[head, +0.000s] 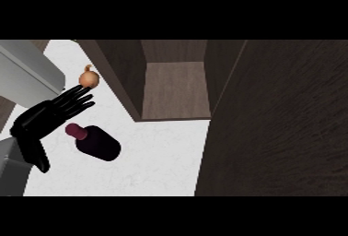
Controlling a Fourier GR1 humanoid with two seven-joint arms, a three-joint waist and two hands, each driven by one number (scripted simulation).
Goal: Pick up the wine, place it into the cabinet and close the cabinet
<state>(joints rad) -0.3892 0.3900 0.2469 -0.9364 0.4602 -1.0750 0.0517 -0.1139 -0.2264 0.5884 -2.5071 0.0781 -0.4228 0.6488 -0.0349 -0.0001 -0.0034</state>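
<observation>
My left hand (51,115) hovers with fingers straight and spread, holding nothing, just beside the wine (95,143) standing on the white worktop (156,166), near the open cabinet (173,87) and an onion (89,78).

A kitchen. A dark wooden cabinet (173,87) stands open at twelve o'clock on a white marbled counter (149,170). A small tan onion (89,78) sits at ten o'clock.

The dark red wine (97,143) stands on the white table (156,161), just in front of the open, dark wood cabinet (175,87).
</observation>
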